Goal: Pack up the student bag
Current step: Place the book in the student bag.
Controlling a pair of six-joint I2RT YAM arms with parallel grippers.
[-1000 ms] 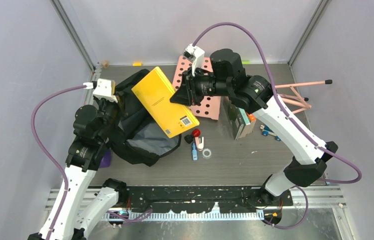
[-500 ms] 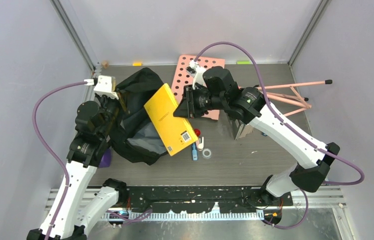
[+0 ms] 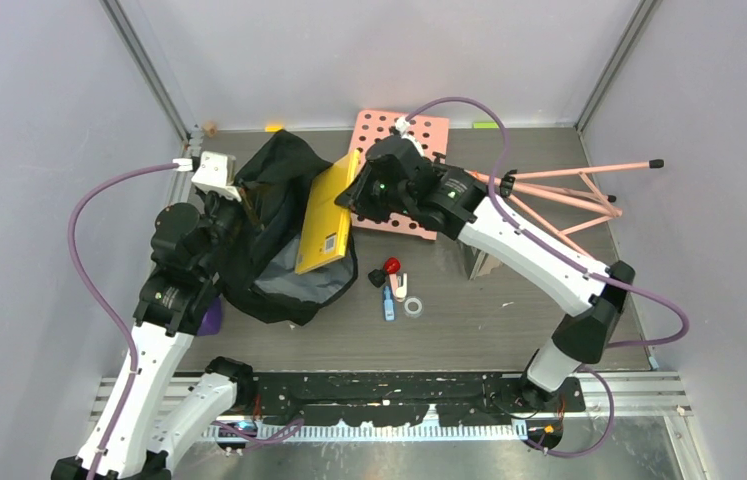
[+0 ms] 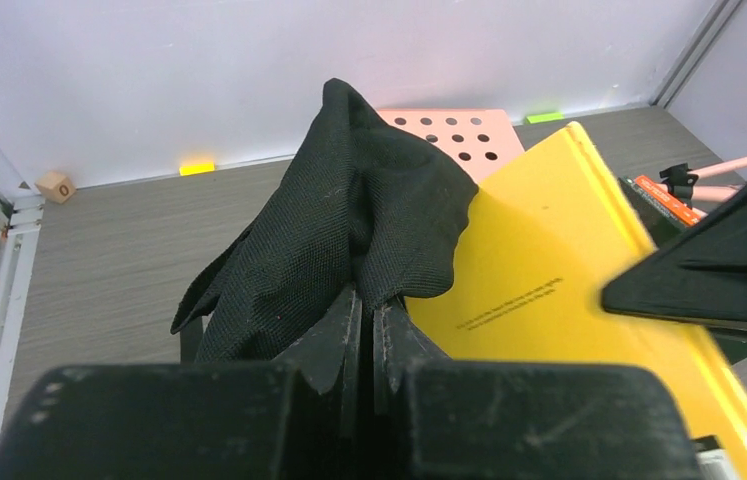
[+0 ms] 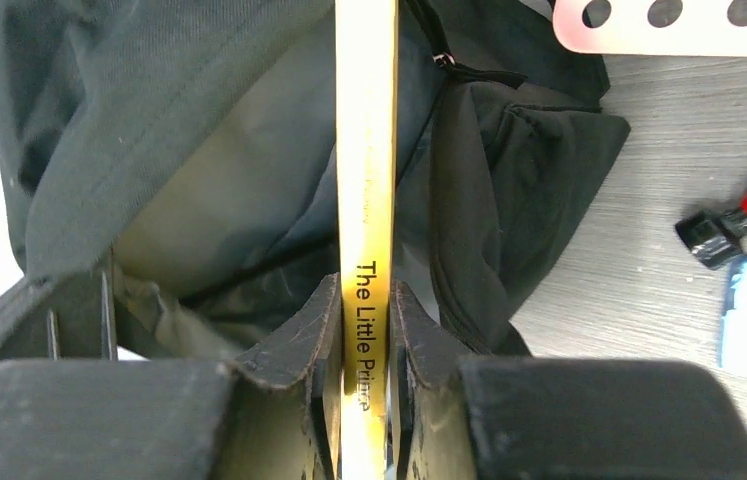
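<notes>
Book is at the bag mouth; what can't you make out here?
Floor of the student bag: top view, covered by the yellow book and folded fabric.
Book's far end: right wrist view, cut off by the top edge.
The purple object: top view, mostly behind the left arm.

Overhead view of whole table [image 3: 509,330]; two close wrist views, both on yellow book [image 3: 324,215].
</notes>
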